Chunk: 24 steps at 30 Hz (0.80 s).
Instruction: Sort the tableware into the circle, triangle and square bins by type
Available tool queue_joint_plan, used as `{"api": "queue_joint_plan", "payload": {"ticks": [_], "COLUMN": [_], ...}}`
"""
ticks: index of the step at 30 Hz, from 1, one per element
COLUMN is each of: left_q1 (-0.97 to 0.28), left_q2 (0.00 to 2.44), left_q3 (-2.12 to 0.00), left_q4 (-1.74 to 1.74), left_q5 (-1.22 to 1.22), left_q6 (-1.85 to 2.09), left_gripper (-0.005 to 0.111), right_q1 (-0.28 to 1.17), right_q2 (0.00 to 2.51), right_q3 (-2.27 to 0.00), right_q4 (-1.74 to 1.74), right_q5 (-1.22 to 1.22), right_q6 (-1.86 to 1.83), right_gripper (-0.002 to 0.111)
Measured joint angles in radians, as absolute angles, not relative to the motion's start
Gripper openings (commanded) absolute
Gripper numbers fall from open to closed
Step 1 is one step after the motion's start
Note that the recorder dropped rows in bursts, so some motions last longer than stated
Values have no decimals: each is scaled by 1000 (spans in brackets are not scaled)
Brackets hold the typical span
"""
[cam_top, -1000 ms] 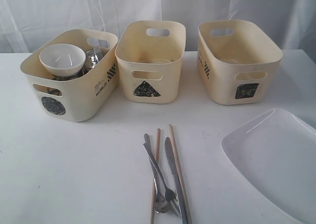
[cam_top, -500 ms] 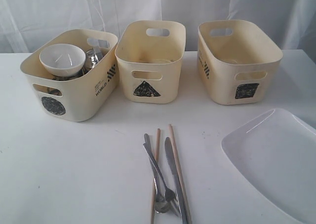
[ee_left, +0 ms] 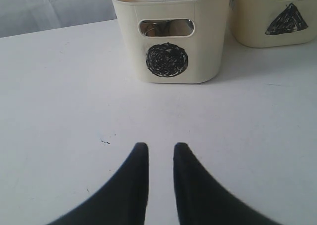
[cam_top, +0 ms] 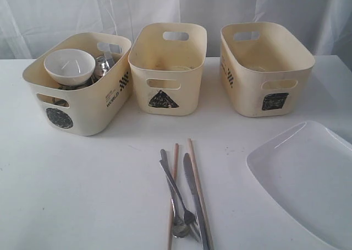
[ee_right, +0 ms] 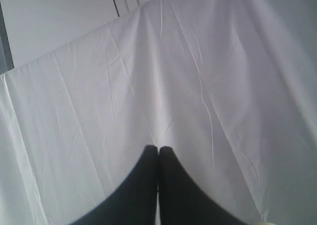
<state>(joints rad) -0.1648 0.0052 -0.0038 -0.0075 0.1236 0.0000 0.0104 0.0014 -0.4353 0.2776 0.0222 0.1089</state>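
Left gripper [ee_left: 161, 148]: jaws slightly parted, nothing held; pointed low at the circle bin [cam_top: 88, 109] beside the triangle bin [cam_top: 187, 96].
Right gripper [ee_right: 158, 149]: closed, empty, raised toward white cloth [ee_right: 198, 61].
Cutlery [cam_top: 193, 197] and chopsticks [cam_top: 196, 173]: laid before the triangle bin, long axes toward it; the left arm is judged nearer.
Plate [cam_top: 308, 178]: before it, toward the right arm's side.
White bowl [cam_top: 69, 66]: seen inside the circle bin.

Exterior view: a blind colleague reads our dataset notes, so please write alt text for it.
A circle bin, triangle bin and square bin stand in a row on a white table; the first holds a white bowl and steel items. In front lie wooden chopsticks, steel cutlery and a white plate.
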Motion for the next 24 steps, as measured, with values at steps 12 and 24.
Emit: {"api": "queue_joint_plan", "payload": {"ticks": [12,24], "left_q1": [-165,-165], "left_q2": [5,5], "left_q3": [-4,-4], "left_q4": [-8,-8], "left_q5": [124,124], "left_q6": [0,0], "left_gripper": [25,25], "right_q1": [10,12], "right_q2": [24,401], "right_q3": [-478,-879], "right_q4": [352,605], "right_q5": [163,756], "right_q6": [433,-295], "right_gripper": [0,16]}}
